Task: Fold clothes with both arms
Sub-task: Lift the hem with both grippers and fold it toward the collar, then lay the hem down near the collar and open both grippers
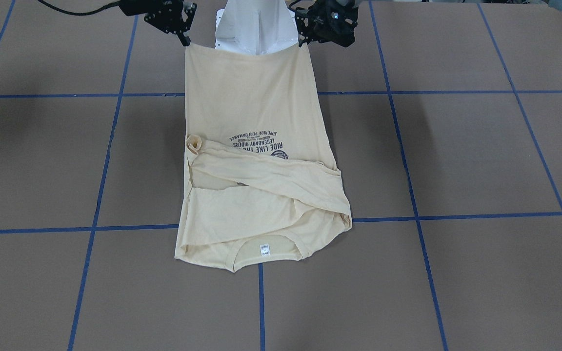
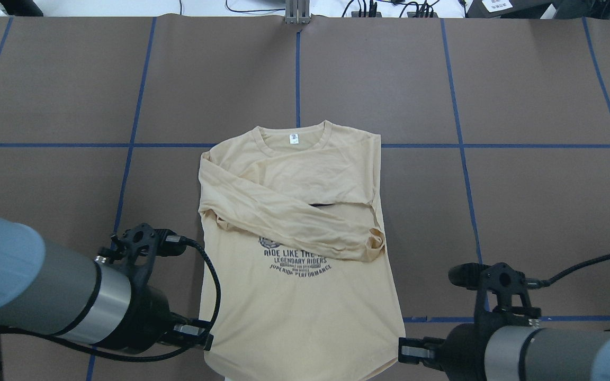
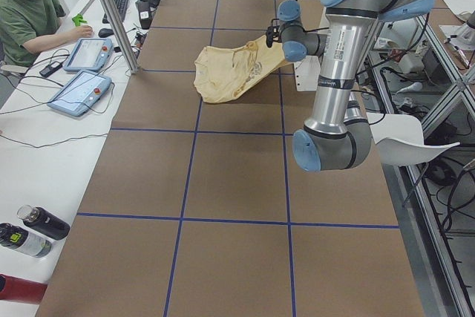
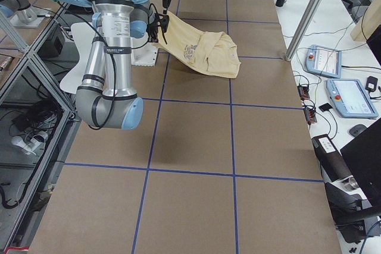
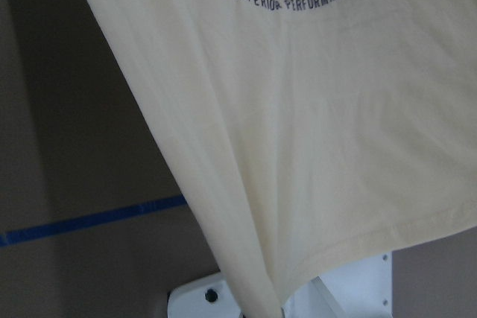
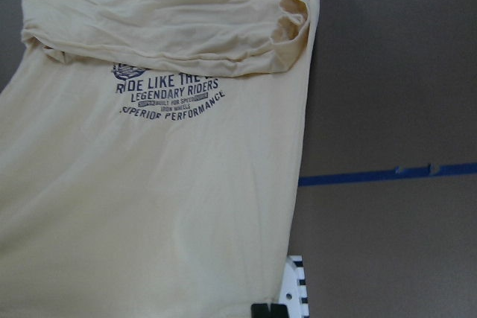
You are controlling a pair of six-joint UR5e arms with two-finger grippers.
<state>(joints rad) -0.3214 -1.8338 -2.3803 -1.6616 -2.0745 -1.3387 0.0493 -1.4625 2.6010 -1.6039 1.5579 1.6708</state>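
We see a pale cream-yellow long-sleeved T-shirt (image 1: 256, 107) in the centre of the front-facing view, running from the top edge down to the lower middle. Its collar end lies flat on the table (image 1: 456, 156), with the small white neck label (image 1: 264, 250) facing up near the lower middle. Both sleeves (image 1: 271, 175) are folded across the chest, one over the other. They hide part of the navy print (image 1: 259, 140), which reads upside down in this view. The hem end is raised off the table and stretched straight between the two claws.

The right gripper (image 1: 186, 42), at the upper left of this view, pinches one hem corner. The left gripper (image 1: 304, 43), just right of top centre, pinches the other hem corner. Both are black, and each is pressed together on the fabric.

Behind the lifted hem at top centre stands a white pedestal (image 1: 254, 29). The table is brown, crossed by blue tape lines (image 1: 417, 214). In the left side view, a person (image 3: 30, 12) in a green top sits at the upper left corner.
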